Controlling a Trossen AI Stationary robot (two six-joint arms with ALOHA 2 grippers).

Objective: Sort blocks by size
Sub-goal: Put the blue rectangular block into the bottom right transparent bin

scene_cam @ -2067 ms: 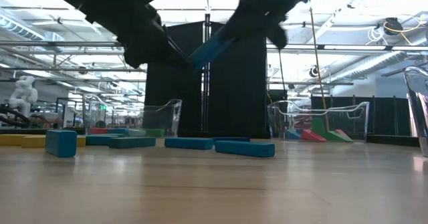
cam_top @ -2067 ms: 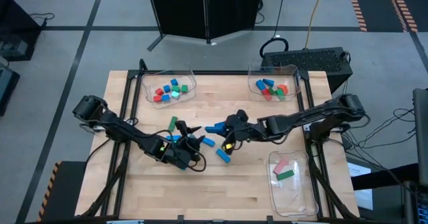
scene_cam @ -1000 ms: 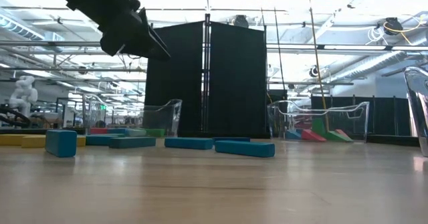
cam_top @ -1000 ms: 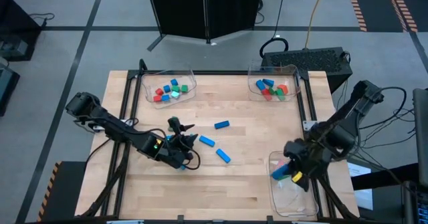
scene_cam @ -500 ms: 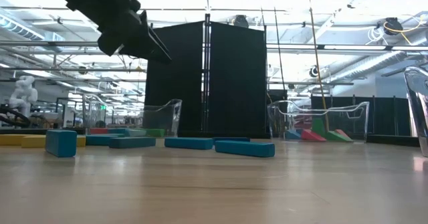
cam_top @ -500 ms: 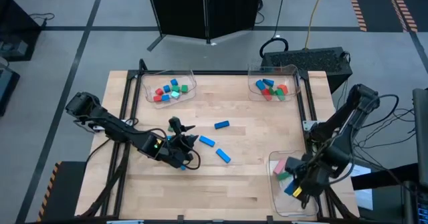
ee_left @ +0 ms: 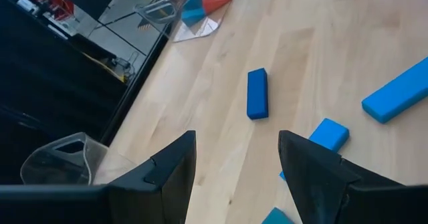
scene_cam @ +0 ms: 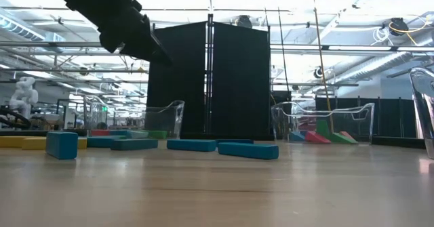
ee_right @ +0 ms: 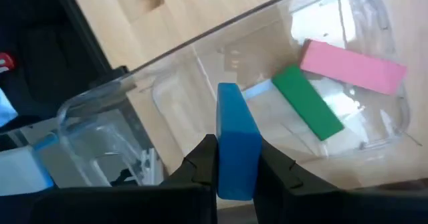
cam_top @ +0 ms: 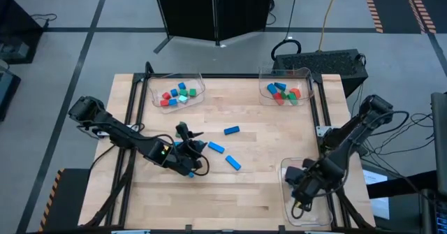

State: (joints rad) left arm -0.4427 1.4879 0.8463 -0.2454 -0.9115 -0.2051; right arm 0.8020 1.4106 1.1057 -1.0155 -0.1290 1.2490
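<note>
Worktop (cam_top: 265, 192): a pale wooden top that carries three clear trays and the loose blocks.
My left arm: it reaches in from the left edge, and my left gripper (cam_top: 190, 149) hangs above the worktop left of centre, its two fingers (ee_left: 167, 174) spread apart with nothing between them.
My right arm: it comes in over the right edge, and my right gripper (cam_top: 302, 192) sits over the tray (cam_top: 321, 216) at the near right corner, fingers closed on a blue bar (ee_right: 235, 140) held upright above that tray.
Near right tray: a pink bar (ee_right: 353, 66) and a green bar (ee_right: 306, 102) lie in it, touching at one end.
Far left tray (cam_top: 199, 84): small red, blue, green and teal blocks (cam_top: 174, 95) lie together inside.
Far right tray (cam_top: 307, 73): red, blue and green blocks (cam_top: 282, 93) are heaped in it.
Loose blocks: three blue bars lie around the worktop's centre, one (cam_top: 232, 130) nearer the far edge, one (cam_top: 216, 147) just beside my left gripper, one (cam_top: 232, 162) nearer the near edge; more small blue pieces (ee_left: 328, 134) lie under my left gripper.
</note>
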